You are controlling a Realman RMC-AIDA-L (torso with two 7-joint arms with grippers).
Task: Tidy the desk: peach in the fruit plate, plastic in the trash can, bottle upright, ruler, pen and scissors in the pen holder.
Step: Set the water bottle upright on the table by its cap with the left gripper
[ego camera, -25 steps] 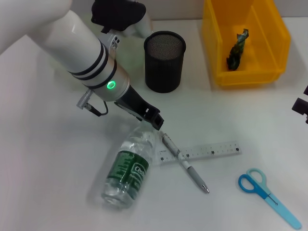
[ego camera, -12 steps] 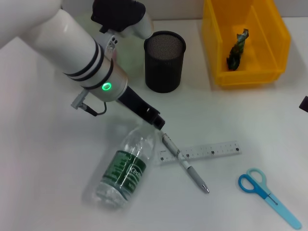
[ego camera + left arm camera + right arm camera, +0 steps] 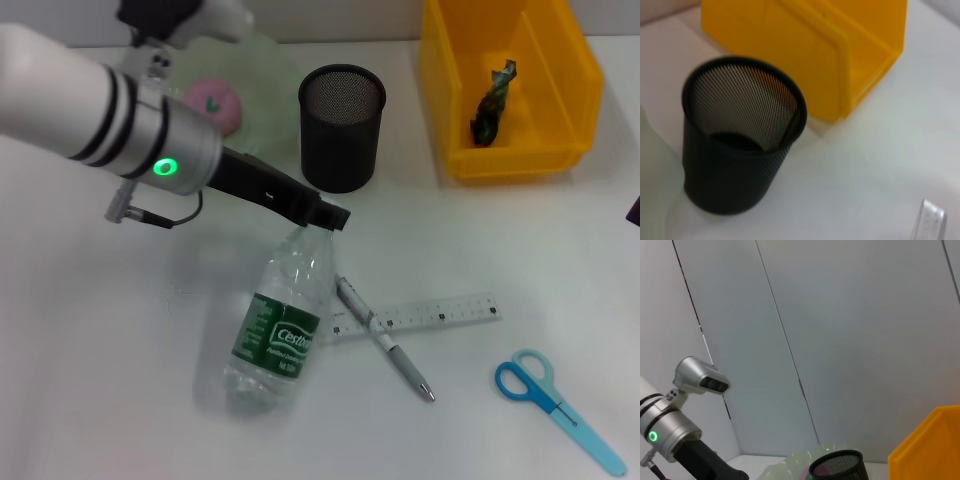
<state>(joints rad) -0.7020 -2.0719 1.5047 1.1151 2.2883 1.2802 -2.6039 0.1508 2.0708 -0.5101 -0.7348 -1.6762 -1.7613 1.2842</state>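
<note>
A clear bottle (image 3: 275,330) with a green label lies slanted on the white desk. Its neck points up toward my left gripper (image 3: 322,216), which is shut on the neck. The pink peach (image 3: 212,100) rests on the pale green fruit plate (image 3: 262,70) at the back left. A black mesh pen holder (image 3: 342,125) (image 3: 740,150) stands beside the plate. Dark crumpled plastic (image 3: 493,100) lies inside the yellow bin (image 3: 560,150). The ruler (image 3: 440,312) lies crossed by the pen (image 3: 385,342), and the blue scissors (image 3: 555,400) lie at the front right.
In the left wrist view the yellow bin (image 3: 815,50) stands close behind the pen holder. Only a dark sliver of my right arm (image 3: 634,209) shows at the desk's right edge. The right wrist view looks at a wall, with the pen holder (image 3: 837,467) below.
My left arm swung left and back, uncovering the peach and plate. Its gripper carried the bottle's neck away from the pen, and the bottle pivoted to a steeper slant.
</note>
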